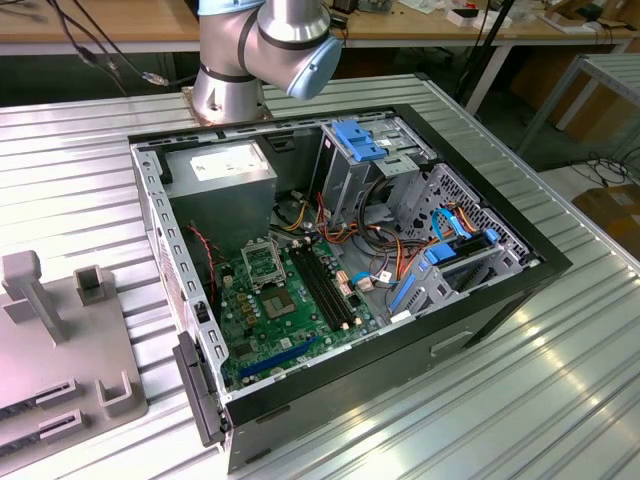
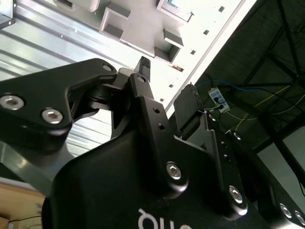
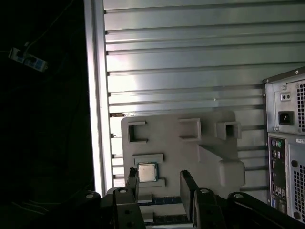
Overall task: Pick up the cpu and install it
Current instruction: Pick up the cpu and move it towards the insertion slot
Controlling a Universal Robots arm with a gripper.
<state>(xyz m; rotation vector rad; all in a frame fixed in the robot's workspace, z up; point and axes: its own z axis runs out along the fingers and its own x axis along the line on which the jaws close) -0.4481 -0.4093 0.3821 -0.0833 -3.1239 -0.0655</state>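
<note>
The gripper [image 3: 160,188] hangs over the grey holder plate [image 3: 181,152], and its jaws are released. Both wrist views show a clear gap between the two black fingers [image 3: 132,183], and nothing is held in that gap. In the second wrist view the gripper [image 2: 167,78] is seen from behind, with the plate [image 2: 143,19] beyond its fingertips and apart from them.

The cpu [image 3: 147,171] lies flat in a shallow seat of this plate, on the side of the plate that is toward the edge of the worktop [image 3: 190,47]. In the first wrist view it appears just beyond the fingertips, about in line with the gap. It is not grasped, and no finger touches it.

The plate [image 1: 50,350] carries some raised blocks and sits on the ribbed metal worktop [image 1: 520,400] close to one of its edges, at the exterior view's left. Beside it, toward the middle of the worktop, lies the open computer case [image 1: 340,400] on its side. Inside is the green board [image 1: 300,320] with the square socket frame [image 1: 262,265]. The base of the arm [image 1: 265,50] stands at the far edge of the worktop, just behind the case.
</note>
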